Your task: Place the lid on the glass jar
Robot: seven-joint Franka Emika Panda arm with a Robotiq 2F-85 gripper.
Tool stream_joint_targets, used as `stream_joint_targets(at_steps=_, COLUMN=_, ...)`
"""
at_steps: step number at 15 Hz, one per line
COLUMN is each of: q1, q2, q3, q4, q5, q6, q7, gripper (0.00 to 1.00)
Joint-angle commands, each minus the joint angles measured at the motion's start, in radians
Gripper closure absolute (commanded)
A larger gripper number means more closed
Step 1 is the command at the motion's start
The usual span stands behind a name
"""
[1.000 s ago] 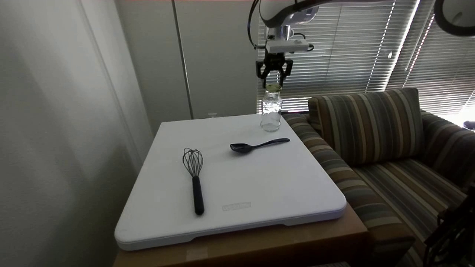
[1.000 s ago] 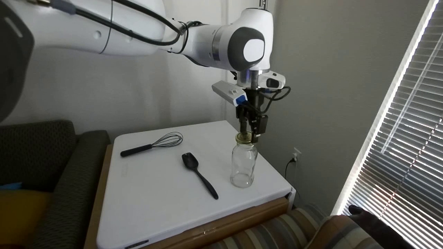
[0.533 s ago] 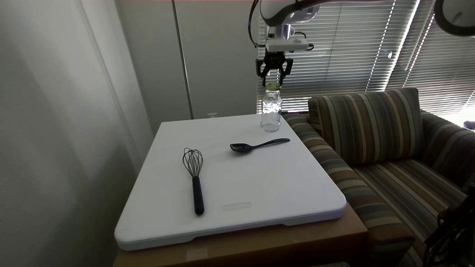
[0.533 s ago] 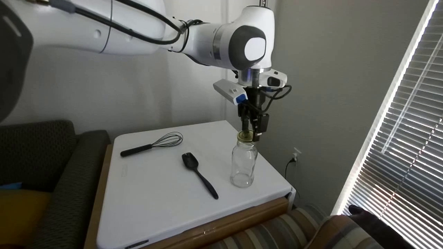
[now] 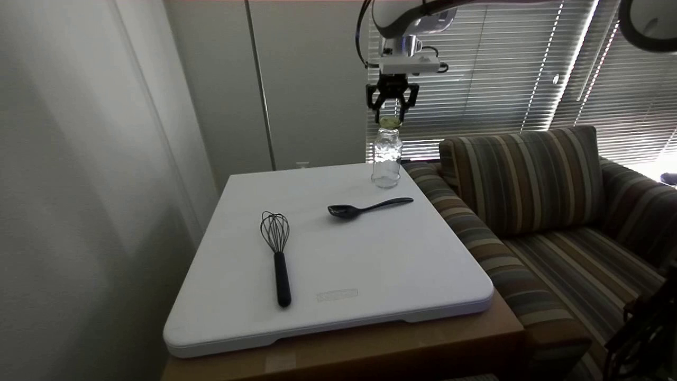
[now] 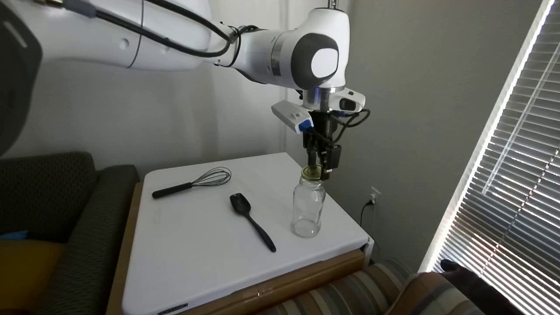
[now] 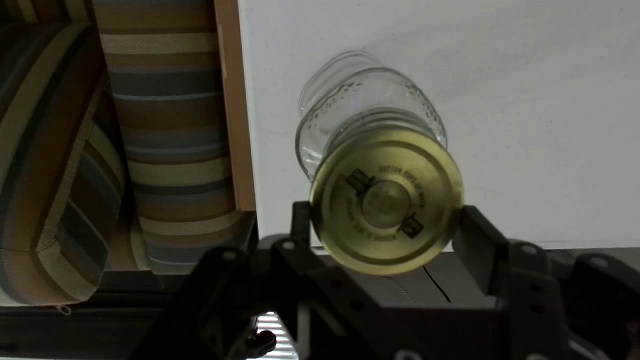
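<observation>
The gold lid is held flat between my two fingertips in the wrist view. My gripper is shut on the lid's opposite edges. The clear glass jar stands upright below it, and the lid hides its mouth from above. In both exterior views the lid is right at the top of the jar, over its neck. My gripper is above the jar there. I cannot tell whether the lid touches the rim or a small gap is left.
The jar stands near a corner of the white table. A black spoon lies near it, and a black whisk lies farther off. A striped armchair adjoins the table's edge.
My gripper and the lid have shifted a little sideways, to the right in an exterior view. The lid looks more level over the neck. The jar has not moved.
</observation>
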Motion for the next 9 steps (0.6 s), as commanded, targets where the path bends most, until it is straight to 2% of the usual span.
stream_joint_targets(at_steps=1, q1=-0.002, q2=-0.003, q3=0.001, q4=-0.001, q5=0.001, q6=-0.003, q7=0.001, gripper=0.53)
stream_joint_targets(at_steps=9, q1=-0.041, q2=-0.033, q3=0.030, q4=0.002, q5=0.042, q6=-0.077, q7=0.006, gripper=0.53)
